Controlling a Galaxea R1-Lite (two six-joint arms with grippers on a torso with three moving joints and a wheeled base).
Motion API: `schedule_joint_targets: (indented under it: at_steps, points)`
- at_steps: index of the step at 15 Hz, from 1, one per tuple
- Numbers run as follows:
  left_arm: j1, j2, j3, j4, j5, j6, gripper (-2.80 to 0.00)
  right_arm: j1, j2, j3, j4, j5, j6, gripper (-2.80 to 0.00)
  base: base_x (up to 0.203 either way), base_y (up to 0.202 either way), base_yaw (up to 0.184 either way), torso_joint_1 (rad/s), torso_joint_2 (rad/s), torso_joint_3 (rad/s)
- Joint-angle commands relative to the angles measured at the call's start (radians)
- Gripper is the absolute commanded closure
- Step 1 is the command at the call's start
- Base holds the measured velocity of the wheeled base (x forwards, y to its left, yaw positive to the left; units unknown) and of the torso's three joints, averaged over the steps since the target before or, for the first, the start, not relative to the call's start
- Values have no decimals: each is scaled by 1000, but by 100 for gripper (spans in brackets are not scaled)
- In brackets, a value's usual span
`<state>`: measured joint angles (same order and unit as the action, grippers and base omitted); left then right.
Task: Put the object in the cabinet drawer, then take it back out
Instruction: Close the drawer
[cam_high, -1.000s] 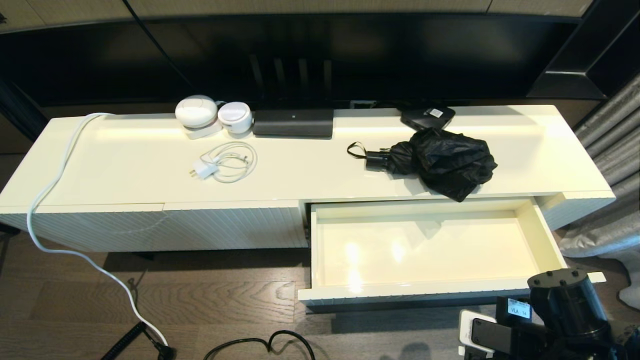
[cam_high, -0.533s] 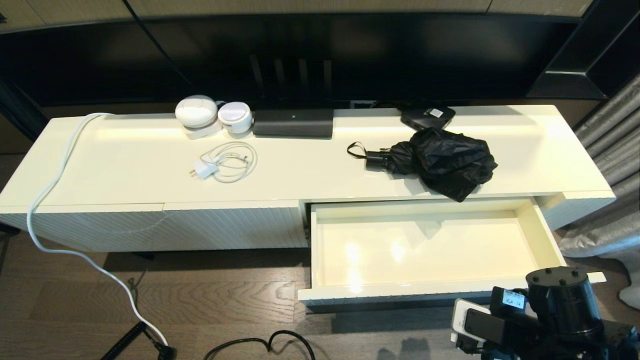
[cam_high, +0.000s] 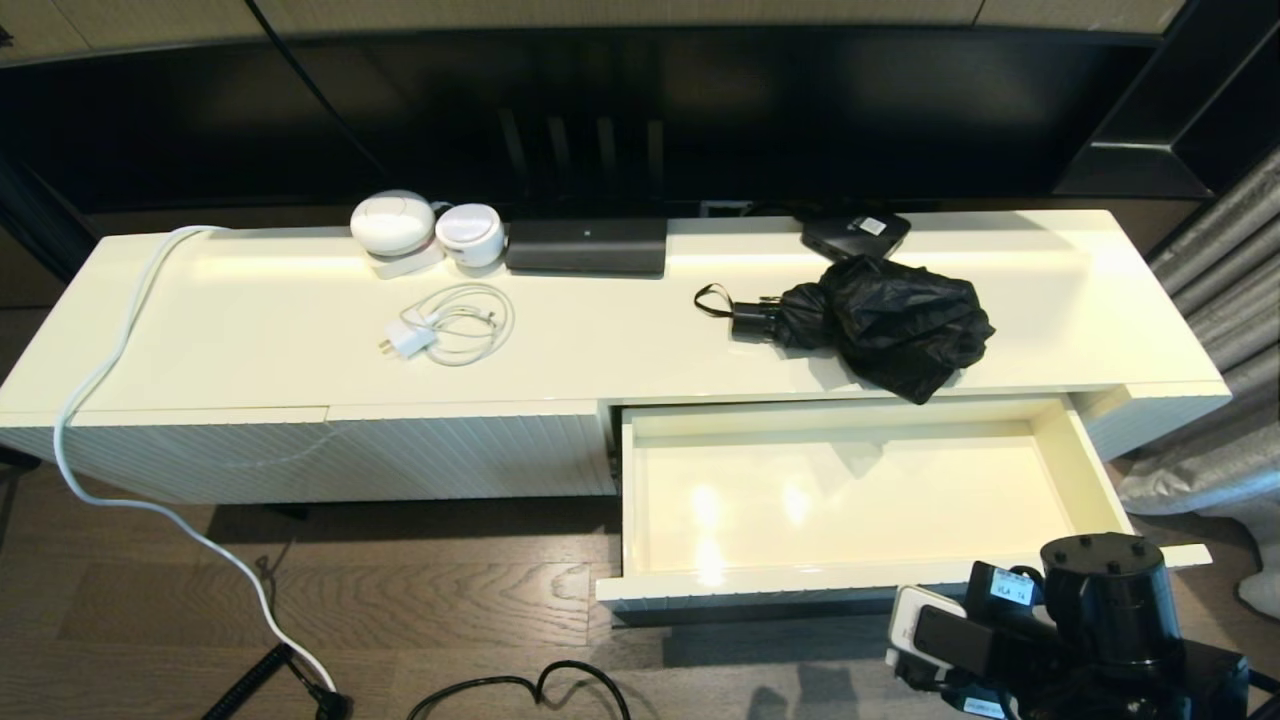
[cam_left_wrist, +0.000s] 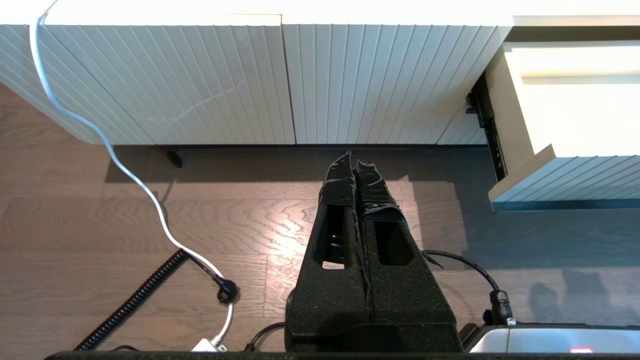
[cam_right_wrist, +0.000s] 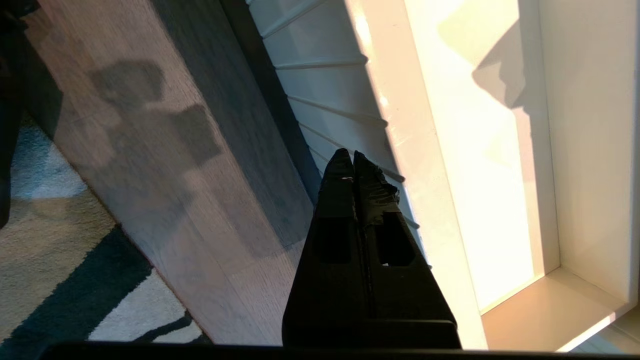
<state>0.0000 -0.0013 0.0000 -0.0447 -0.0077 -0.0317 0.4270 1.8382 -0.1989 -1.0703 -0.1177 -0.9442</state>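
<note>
The black folding umbrella (cam_high: 885, 322) lies on the cabinet top, just behind the drawer, with its handle and wrist loop (cam_high: 712, 297) pointing left. The cream drawer (cam_high: 800, 582) stands pulled out and empty. My right arm (cam_high: 1100, 610) is low at the drawer's front right corner. In the right wrist view the right gripper (cam_right_wrist: 353, 162) is shut and holds nothing, its tips against the drawer's ribbed front (cam_right_wrist: 320, 85), below the rim. My left gripper (cam_left_wrist: 354, 159) is shut and empty above the floor, facing the ribbed panel (cam_left_wrist: 350, 85) left of the drawer (cam_left_wrist: 565, 175).
On the top are two white round devices (cam_high: 425, 232), a long black device (cam_high: 586, 246), a flat black box (cam_high: 856, 232) and a white charger with cable (cam_high: 450, 325). A white cord (cam_high: 110, 400) runs to the floor, where black cables (cam_high: 520, 690) lie. Curtain (cam_high: 1225, 330) at right.
My right arm has shifted a little to the left in front of the drawer's right corner. The umbrella and drawer have not moved.
</note>
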Motion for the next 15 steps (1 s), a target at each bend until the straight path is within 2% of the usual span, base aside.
schedule_joint_targets:
  at_steps: [1, 5, 15]
  points:
    - [2, 1, 0, -1, 0, -1, 0, 1, 27, 0, -39, -2, -6, 0, 0, 0, 0, 0, 0, 0]
    - [1, 1, 0, 0, 0, -1, 0, 1, 93, -6, -173, -26, -19, 0, 0, 0, 0, 0, 0, 0]
    - [0, 1, 0, -1, 0, -1, 0, -1, 187, -119, -264, -52, -22, 0, 0, 0, 0, 0, 0, 0]
